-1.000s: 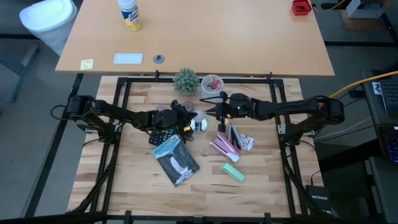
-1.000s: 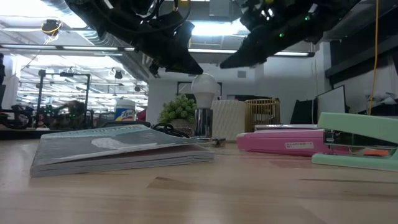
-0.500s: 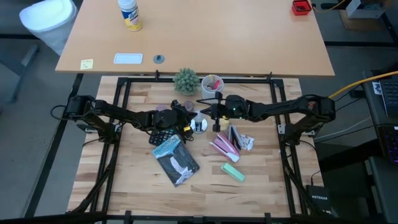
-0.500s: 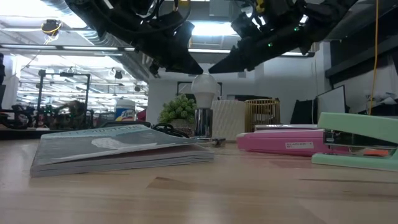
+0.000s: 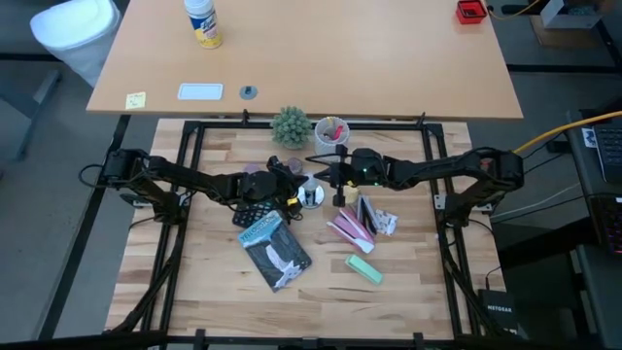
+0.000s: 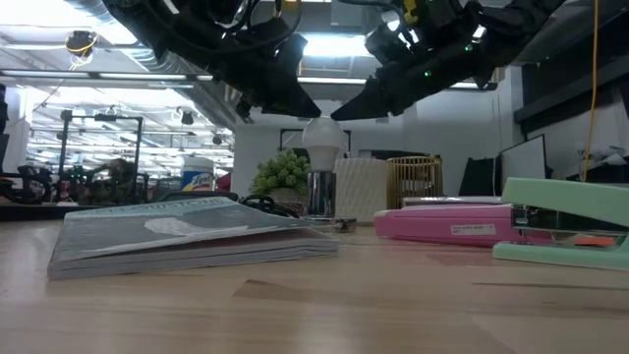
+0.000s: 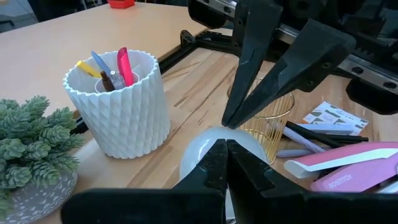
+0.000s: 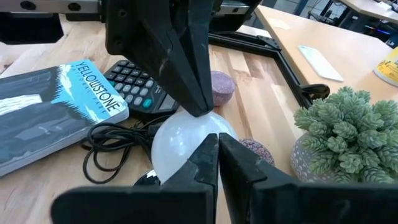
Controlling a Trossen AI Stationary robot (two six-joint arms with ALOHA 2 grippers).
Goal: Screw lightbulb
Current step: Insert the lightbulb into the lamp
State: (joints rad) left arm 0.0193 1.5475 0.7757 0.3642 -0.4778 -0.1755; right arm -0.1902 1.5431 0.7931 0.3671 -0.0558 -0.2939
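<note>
Tabletop centre: upright bulb [image 6: 323, 135] between closed left gripper [image 6: 313, 110] at nine o'clock, closed right gripper [image 6: 339, 113] at three, both empty.

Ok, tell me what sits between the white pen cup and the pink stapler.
In the left wrist view, a gold wire cup stands between the white pen cup and the pink stapler; pens lie beside it.
</note>
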